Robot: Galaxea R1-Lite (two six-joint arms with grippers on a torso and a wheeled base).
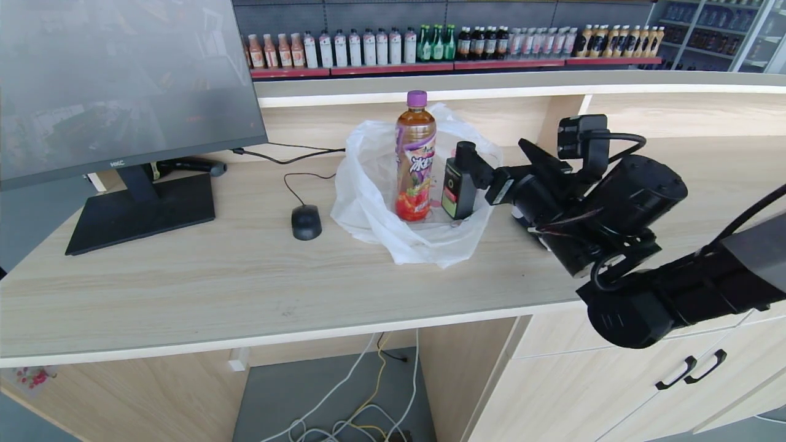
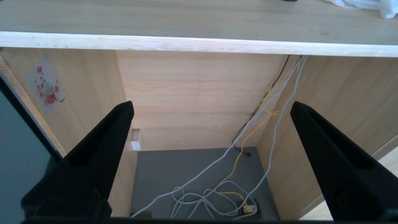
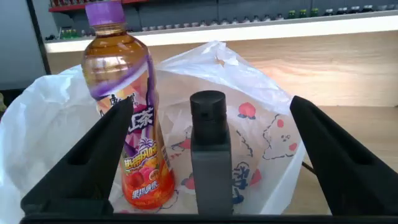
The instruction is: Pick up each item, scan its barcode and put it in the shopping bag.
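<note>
A white shopping bag [image 1: 374, 215] stands open in the middle of the wooden counter [image 1: 215, 288]. In it a tea bottle [image 1: 416, 166] with a purple cap stands upright. Beside it, on the right, stands a small black bottle [image 1: 459, 181] with a black cap. My right gripper [image 1: 491, 175] is at the bag's right side, open, its fingers spread to either side of the black bottle [image 3: 208, 155] without touching it. The right wrist view shows the tea bottle [image 3: 127, 112] and the bag [image 3: 261, 99] up close. My left gripper [image 2: 211, 106] is held open in front of the counter edge, holding nothing.
A monitor [image 1: 123, 80] stands at the counter's left, with a black handheld scanner [image 1: 184, 166] behind its base and a mouse [image 1: 306, 222] near the bag. Shelves of bottles [image 1: 430, 46] line the back. Cables [image 2: 224, 186] hang under the counter. Cabinet doors [image 1: 614, 380] are at lower right.
</note>
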